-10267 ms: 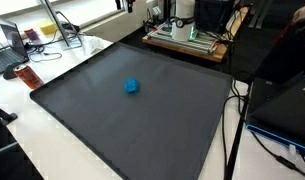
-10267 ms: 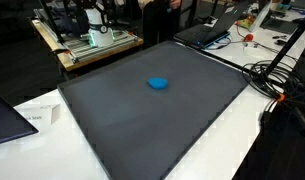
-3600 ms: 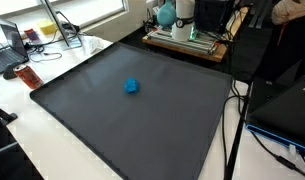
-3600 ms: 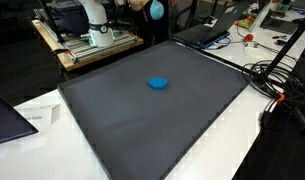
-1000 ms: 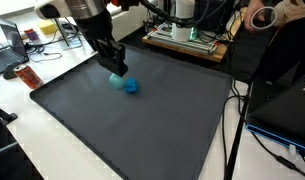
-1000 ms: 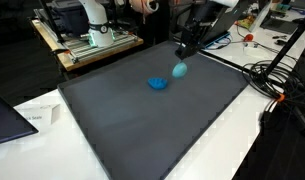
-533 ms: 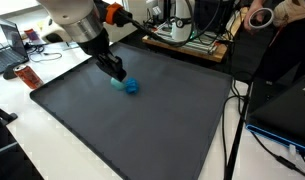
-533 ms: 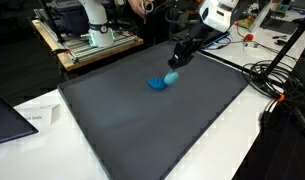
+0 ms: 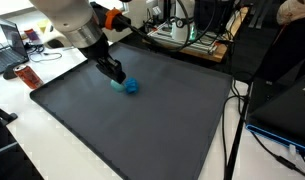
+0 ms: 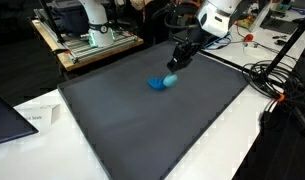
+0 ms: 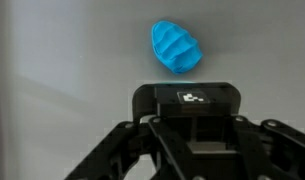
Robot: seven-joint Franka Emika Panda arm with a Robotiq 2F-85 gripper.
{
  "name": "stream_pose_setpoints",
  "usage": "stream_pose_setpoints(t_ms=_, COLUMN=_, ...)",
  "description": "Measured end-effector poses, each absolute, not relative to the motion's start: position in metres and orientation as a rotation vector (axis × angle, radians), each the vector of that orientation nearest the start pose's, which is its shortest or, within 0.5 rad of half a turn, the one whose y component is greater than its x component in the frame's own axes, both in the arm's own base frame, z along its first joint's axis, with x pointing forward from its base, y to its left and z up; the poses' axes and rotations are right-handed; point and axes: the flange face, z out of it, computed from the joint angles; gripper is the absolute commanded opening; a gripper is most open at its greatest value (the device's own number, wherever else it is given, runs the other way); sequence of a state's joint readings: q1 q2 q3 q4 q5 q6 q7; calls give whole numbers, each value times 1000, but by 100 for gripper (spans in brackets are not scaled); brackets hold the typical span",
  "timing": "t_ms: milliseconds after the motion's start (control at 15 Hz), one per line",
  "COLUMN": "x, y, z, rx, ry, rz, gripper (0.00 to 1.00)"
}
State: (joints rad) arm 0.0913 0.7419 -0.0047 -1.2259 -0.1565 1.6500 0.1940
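Observation:
A bright blue ribbed lump (image 9: 133,87) (image 10: 157,83) lies on the dark grey mat (image 9: 142,135) (image 10: 132,125) in both exterior views. My gripper (image 9: 115,79) (image 10: 174,71) reaches down right beside it, shut on a tool with a pale teal ball (image 9: 117,84) (image 10: 171,79) at its end. The ball hangs at mat level and touches or nearly touches the blue lump. In the wrist view the blue lump (image 11: 175,48) sits just above the gripper's black body (image 11: 187,105). Fingertips and all but a thin sliver of the ball are hidden there.
A red object (image 9: 23,75) and a laptop (image 9: 6,45) lie beyond one mat edge. A metal rack (image 9: 187,34) (image 10: 97,40) stands behind the mat. Cables (image 9: 232,120) (image 10: 272,75) run along another edge, near a second laptop (image 10: 207,32).
The arm has come down over the mat with the teal ball and moved it closer to the blue lump over the last second. The blue lump has stayed put.

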Motion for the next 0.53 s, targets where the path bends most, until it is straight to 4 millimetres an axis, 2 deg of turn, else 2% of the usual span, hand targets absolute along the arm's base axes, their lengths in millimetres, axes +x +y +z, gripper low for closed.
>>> stream_pose_setpoints(t_ms=267, x=709, y=45, z=307, rx=-3288, ry=123, rz=504, gripper=22)
stream_pose_setpoints(t_ms=533, x=710, y=19, z=303, rx=-3192, ry=158, rz=534, gripper=22)
